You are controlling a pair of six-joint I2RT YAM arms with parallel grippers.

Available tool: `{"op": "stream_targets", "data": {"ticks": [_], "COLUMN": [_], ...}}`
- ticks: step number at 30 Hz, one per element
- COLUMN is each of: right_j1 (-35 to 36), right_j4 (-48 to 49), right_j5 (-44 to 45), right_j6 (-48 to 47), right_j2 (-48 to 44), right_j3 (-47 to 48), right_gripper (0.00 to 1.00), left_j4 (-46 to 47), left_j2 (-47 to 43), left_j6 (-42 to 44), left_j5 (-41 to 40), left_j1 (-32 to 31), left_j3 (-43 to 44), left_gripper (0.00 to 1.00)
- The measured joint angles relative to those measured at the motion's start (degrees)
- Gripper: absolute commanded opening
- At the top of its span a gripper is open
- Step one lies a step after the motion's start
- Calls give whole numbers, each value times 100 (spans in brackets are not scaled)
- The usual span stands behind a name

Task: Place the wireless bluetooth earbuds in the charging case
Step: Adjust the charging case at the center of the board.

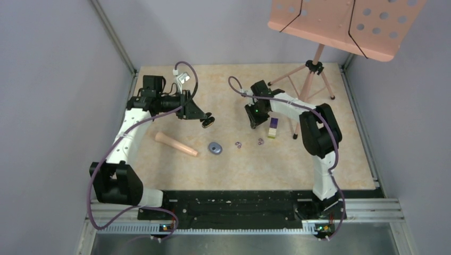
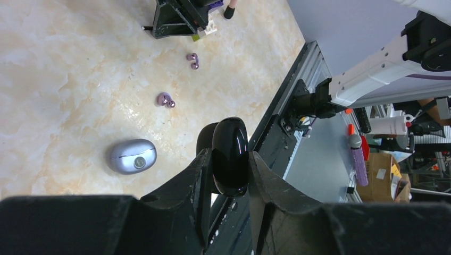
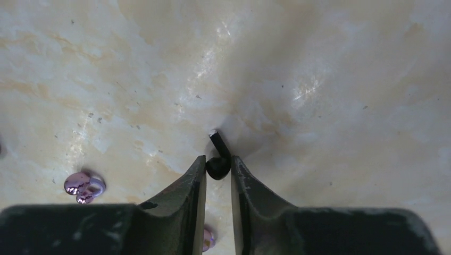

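- The left hand [image 1: 207, 121] is closed firmly on a black glossy charging case [image 2: 230, 141] and holds it above the left half of the tabletop [image 1: 234, 172], toward the far edge
- The right hand [image 3: 218, 159] is low, right of the tabletop's middle; its fingers are nearly closed and pinch a black earbud [image 3: 218, 168] that touches the tabletop
- One pale purple earbud [image 1: 238, 144] and a second pale purple earbud [image 1: 260, 141] lie near the middle, apart from each other
- A silvery purple case [image 1: 215, 147], closed, lies just left of them
- A purple-and-yellow block [image 1: 273, 127] stands just beside the right hand
- A pink cone [image 1: 175, 143] lies toward the left edge
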Motion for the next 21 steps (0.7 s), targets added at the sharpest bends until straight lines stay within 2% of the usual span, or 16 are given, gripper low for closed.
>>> {"op": "stream_targets", "data": {"ticks": [5, 11, 21], "right_j1": [26, 66, 402], "right_j4": [39, -50, -684], "right_j5": [-15, -225, -699], "right_j6": [-116, -881, -3814], "right_j2": [35, 20, -1235], "right_j3": [70, 83, -960], "right_gripper": [1, 0, 0], "left_j4": [33, 50, 57], "left_j2": [-11, -37, -96], "left_j6": [-28, -37, -70], "left_j5": [0, 0, -22], "left_j1": [48, 92, 192], "left_j3": [-94, -107, -116], "left_gripper": [0, 0, 0]}}
